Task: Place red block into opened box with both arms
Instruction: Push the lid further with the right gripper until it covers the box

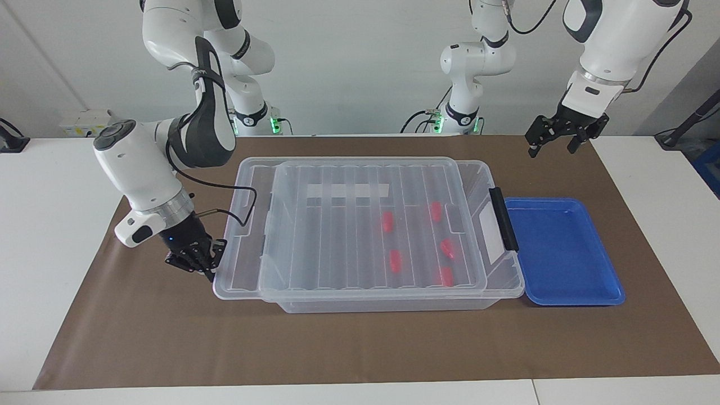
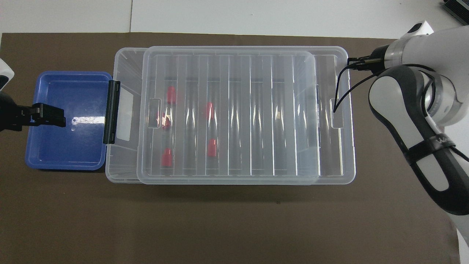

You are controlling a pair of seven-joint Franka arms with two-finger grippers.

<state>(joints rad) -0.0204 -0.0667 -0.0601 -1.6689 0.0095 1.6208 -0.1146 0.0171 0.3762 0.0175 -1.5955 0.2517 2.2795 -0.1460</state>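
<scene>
Now the right gripper (image 1: 194, 260), fingers pressed together, is sitting low against the end of the box (image 1: 365, 301), touching the lid (image 1: 337, 225). Five red blocks (image 1: 396, 261) are lying inside under the lid, well apart from those fingers. The left gripper (image 1: 554, 135), fingers spread, is hanging near the blue tray (image 1: 562, 292).

A white table (image 1: 50, 225) carried a brown mat (image 1: 337, 349); on it sat the box (image 1: 371, 304), with a blue tray (image 1: 562, 253) apparently touching at its three o'clock.
</scene>
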